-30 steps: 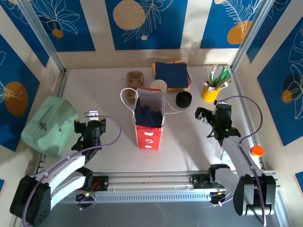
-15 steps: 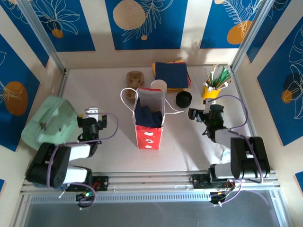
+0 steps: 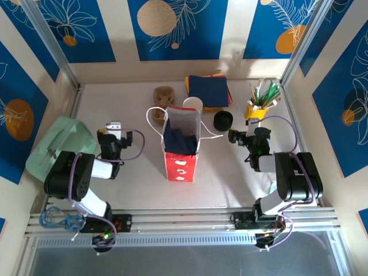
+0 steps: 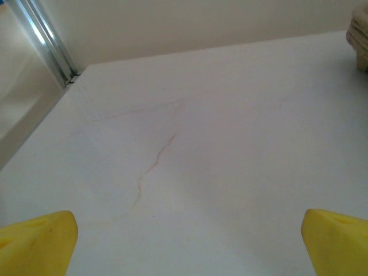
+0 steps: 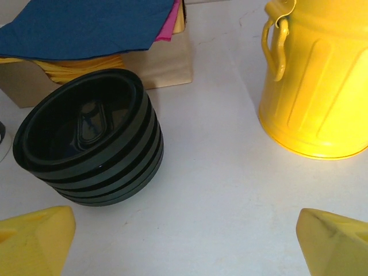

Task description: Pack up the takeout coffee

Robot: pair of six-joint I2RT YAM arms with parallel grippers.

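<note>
The takeout coffee is hidden or out of view. A red paper bag (image 3: 180, 150) stands upright and open mid-table with dark blue paper inside. My left gripper (image 3: 119, 133) is open to the bag's left, over bare table, with nothing between its yellow fingertips (image 4: 40, 241). My right gripper (image 3: 242, 131) is open to the bag's right, its yellow fingertips (image 5: 34, 238) apart and empty. Just ahead of it sits a stack of black lids (image 5: 89, 138) (image 3: 223, 120), slightly to the left.
A yellow cup of sticks and straws (image 3: 256, 109) (image 5: 316, 80) stands ahead-right of the right gripper. A box of blue napkins (image 3: 207, 91), a white-topped cup stack (image 3: 193, 104) and a brown cup carrier (image 3: 164, 95) sit behind the bag. A mint green bag (image 3: 57, 146) lies far left.
Both arms have come down a little toward the table. The left gripper has shifted up the table, the right one left toward the black lids. Both stay open and empty.
</note>
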